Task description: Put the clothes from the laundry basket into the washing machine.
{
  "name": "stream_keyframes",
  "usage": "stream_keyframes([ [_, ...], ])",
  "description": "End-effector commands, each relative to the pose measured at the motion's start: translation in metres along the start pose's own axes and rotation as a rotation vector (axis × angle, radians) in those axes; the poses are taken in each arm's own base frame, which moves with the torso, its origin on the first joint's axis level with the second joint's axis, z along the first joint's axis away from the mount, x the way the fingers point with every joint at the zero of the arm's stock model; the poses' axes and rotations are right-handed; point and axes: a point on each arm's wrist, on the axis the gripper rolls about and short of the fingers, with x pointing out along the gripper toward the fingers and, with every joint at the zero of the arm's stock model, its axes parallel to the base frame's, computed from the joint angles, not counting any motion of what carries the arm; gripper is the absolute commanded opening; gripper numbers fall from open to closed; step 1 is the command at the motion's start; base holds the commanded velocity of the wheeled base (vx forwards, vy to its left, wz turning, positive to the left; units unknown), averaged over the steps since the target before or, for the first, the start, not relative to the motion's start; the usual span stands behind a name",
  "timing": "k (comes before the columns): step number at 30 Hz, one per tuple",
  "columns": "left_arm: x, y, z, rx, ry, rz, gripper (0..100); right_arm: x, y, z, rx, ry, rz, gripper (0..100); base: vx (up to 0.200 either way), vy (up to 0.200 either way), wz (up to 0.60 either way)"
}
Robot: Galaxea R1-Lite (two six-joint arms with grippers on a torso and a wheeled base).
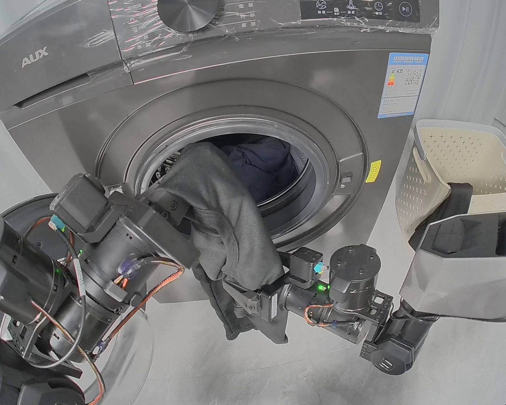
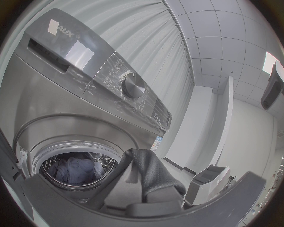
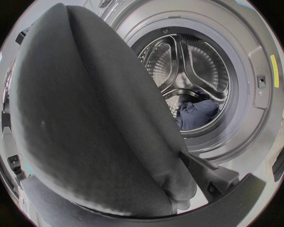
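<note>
A dark grey garment [image 1: 230,216] hangs across the open mouth of the washer [image 1: 65,135]. Its top is just inside the rim and its tail droops below the opening. The left claw [image 1: 178,204] is pinched closed on the garment's upper edge at the mouth's left side. The right claw [image 1: 248,299] sits at the garment's lower right side with cloth between its fingers; I cannot tell whether it grips. A navy cloth [image 1: 259,164] lies in the drum. The basket [image 1: 427,185] stands on the floor just right of the washer.
</note>
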Motion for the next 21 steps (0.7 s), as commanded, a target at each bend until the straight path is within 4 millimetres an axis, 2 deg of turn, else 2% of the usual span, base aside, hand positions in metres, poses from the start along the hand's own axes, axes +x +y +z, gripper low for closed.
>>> stream_keyframes([
  [1, -0.001, -0.005, 0.005, -0.002, -0.014, -0.016, 0, 0.012, -0.007, -0.01, -0.001, -0.006, -0.012, 100, 0.0, 0.0, 0.0],
  [10, -0.002, -0.002, 0.005, -0.004, -0.013, -0.007, 0, 0.025, -0.018, -0.005, -0.001, -0.066, -0.037, 100, 0.0, 0.0, 0.0],
  [11, -0.002, -0.002, 0.005, -0.003, -0.013, -0.005, 0, 0.025, -0.019, -0.003, -0.001, -0.071, -0.039, 0, 0.0, 0.0, 0.0],
  [14, -0.002, -0.001, 0.005, -0.004, -0.01, 0.0, 0, 0.024, -0.025, 0.004, 0.001, -0.088, -0.052, 0, 0.0, 0.0, 0.0],
  [15, -0.002, 0.006, 0.002, 0.001, 0.002, 0.027, 0, 0.021, -0.03, 0.014, 0.001, -0.107, -0.064, 0, 0.0, 0.0, 0.0],
  [21, -0.01, 0.043, -0.007, 0.029, 0.064, 0.16, 0, -0.002, -0.038, 0.041, 0.001, -0.113, -0.101, 0, 0.0, 0.0, 0.0],
])
